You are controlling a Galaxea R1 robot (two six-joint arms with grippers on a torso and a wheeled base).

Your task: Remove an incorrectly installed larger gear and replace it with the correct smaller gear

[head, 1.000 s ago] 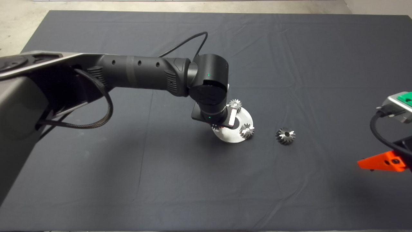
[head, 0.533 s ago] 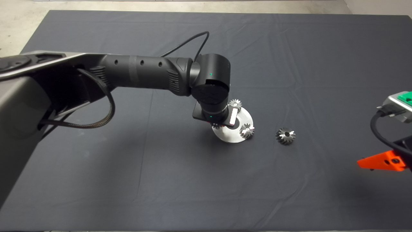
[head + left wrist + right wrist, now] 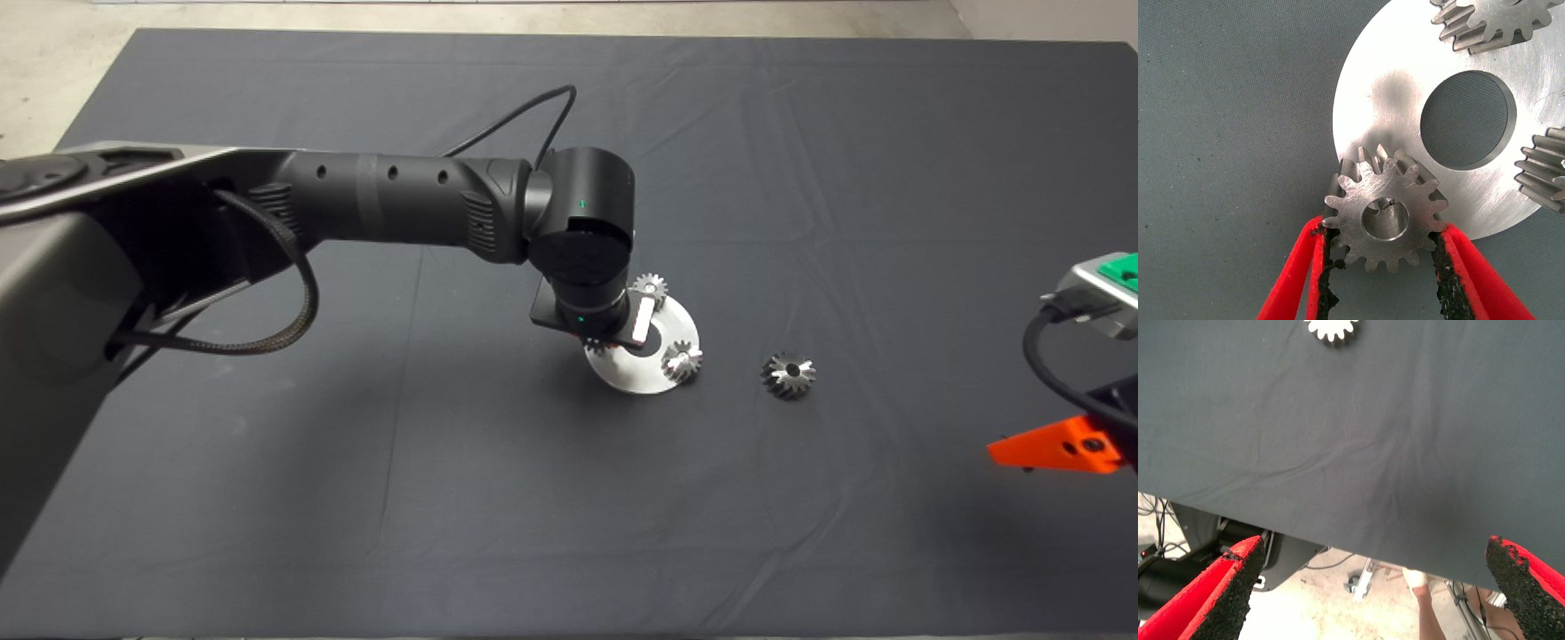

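Left end effector point(image 3: 1381, 247) around straight-toothed smaller gear point(image 3: 1386, 217)

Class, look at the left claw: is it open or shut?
Shut on the smaller gear: the left claw has both black pads pressed against its teeth at the silver disc's edge.

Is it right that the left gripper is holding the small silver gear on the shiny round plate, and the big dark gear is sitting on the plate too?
Not quite. The left gripper does hold the smaller gear at the plate edge, as the left wrist view shows. But the head view shows the larger gear lying on the dark mat, apart from the plate.
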